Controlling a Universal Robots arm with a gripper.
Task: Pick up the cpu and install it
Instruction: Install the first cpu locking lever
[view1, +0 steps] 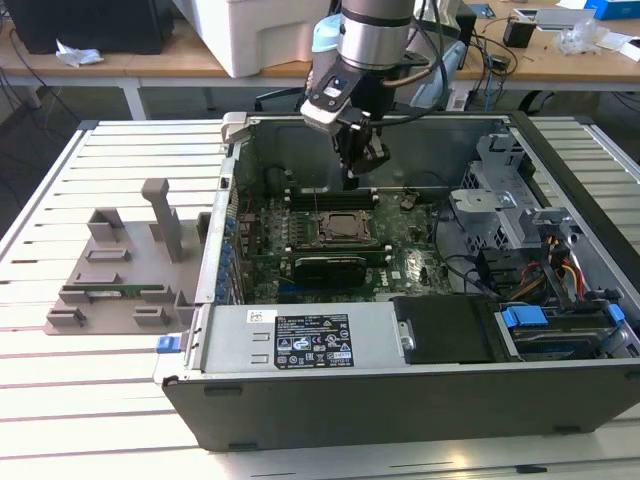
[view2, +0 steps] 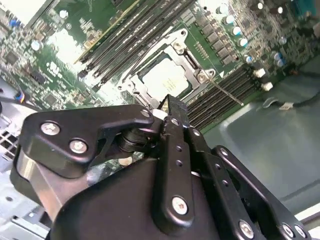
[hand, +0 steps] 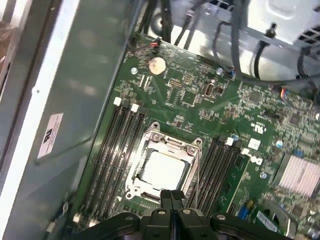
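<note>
The cpu (hand: 162, 170) lies flat inside the socket frame (hand: 172, 143), pale metal top up. It looks light, stiff and slick, probably with delicate contacts beneath, so its thin edges seem the only safe hold. The hand (hand: 172, 196) hangs just above the socket frame, clenched on nothing. The cpu's underside is hidden, so whether it sits fully home is unclear.

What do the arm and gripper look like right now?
The arm is a silver-grey cylinder with a dark band, and a black cable loops beside it. A pale box with a blue spot sits at the wrist. The gripper is matte black, built of jointed links with silver screws.
</note>
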